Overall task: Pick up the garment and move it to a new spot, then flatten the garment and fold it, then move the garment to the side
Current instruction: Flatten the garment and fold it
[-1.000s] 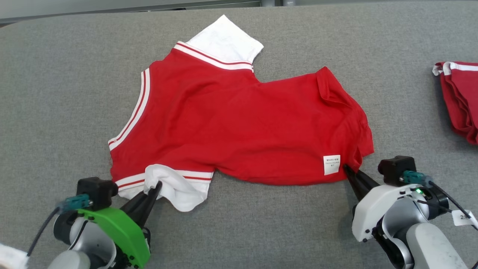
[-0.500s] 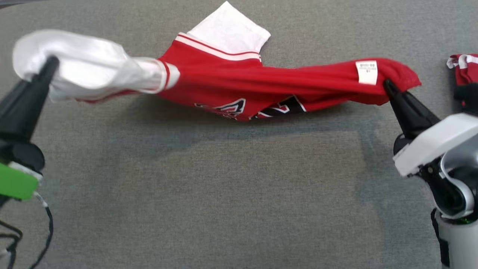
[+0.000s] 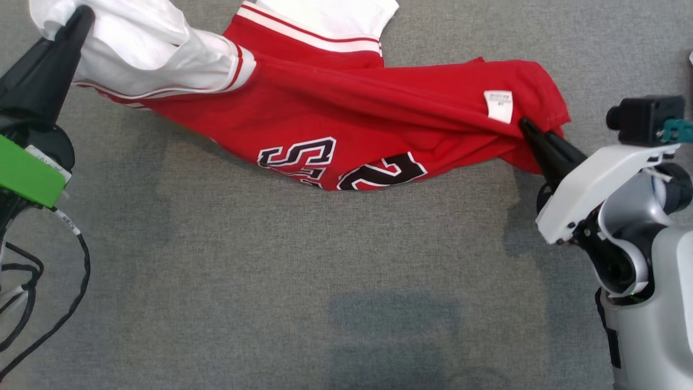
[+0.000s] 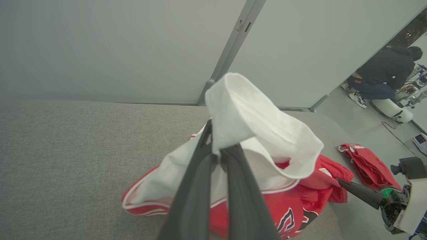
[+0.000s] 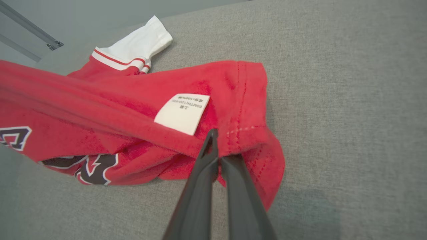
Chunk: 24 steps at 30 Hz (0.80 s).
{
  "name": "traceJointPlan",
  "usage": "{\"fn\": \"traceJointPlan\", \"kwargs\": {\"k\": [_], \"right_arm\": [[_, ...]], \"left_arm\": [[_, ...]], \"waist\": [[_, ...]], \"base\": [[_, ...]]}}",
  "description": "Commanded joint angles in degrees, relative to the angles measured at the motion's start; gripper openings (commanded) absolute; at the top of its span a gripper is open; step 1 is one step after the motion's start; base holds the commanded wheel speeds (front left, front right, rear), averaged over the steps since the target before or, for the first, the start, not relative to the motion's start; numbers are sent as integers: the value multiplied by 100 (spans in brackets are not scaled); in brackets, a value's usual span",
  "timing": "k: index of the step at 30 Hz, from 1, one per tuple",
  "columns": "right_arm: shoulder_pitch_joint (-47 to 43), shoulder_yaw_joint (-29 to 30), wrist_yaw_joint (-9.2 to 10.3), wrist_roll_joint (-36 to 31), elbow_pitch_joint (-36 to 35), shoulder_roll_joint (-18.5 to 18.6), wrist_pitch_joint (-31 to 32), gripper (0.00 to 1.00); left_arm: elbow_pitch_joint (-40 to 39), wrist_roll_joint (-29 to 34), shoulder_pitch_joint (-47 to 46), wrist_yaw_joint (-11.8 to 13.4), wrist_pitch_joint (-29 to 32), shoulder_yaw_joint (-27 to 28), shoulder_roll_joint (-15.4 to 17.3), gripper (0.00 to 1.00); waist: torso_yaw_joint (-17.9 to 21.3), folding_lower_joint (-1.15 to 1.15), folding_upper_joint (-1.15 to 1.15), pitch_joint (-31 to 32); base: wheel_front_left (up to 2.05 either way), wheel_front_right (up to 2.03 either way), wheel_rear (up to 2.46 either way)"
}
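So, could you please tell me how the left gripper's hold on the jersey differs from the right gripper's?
The left gripper pinches the white sleeve; the right gripper pinches the red hem beside the white label. The left gripper sits on a green housing, the right gripper on a white housing. Both are shut on the jersey, which stretches between them.

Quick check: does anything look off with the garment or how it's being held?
Yes: the garment hangs twisted. The left gripper pinches only the white sleeve, the right gripper the red hem beside the care label, so the middle sags bunched and the lettering is crumpled.
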State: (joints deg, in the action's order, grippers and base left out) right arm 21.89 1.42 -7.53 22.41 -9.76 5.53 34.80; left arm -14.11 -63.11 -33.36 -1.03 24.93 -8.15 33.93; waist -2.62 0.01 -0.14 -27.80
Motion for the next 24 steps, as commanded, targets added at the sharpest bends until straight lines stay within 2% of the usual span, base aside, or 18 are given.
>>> {"fn": "traceJointPlan", "kwargs": {"k": [1,7,8,9,11,21,24], "right_arm": [[-148,-32,8,-50,102,-5,-104,0],[-250,-337,8,-32,360,64,-465,0],[-220,-354,8,-26,360,81,-506,16],[-202,-398,8,-26,368,114,-520,27],[-174,-425,8,-33,345,157,-573,37],[-68,-381,6,-17,147,195,-524,39],[-42,-338,5,-39,134,190,-527,35]], "left_arm": [[83,55,120,-51,-60,0,-7,0],[240,45,361,-152,-215,114,78,0],[245,49,371,-154,-229,120,84,0],[249,71,372,-153,-252,129,85,0],[265,102,399,-155,-275,126,86,0],[284,116,484,-118,-295,91,76,0],[302,113,496,-115,-306,103,76,0]], "waist": [[53,-1,14,-111],[89,-1,14,-142],[88,-1,14,-131],[87,-1,14,-116],[85,-1,14,-88],[82,-1,14,-12],[75,-1,14,-10]], "base": [[0,0,0],[0,0,0],[0,0,0],[0,0,0],[0,0,0],[0,0,0],[0,0,0]]}}
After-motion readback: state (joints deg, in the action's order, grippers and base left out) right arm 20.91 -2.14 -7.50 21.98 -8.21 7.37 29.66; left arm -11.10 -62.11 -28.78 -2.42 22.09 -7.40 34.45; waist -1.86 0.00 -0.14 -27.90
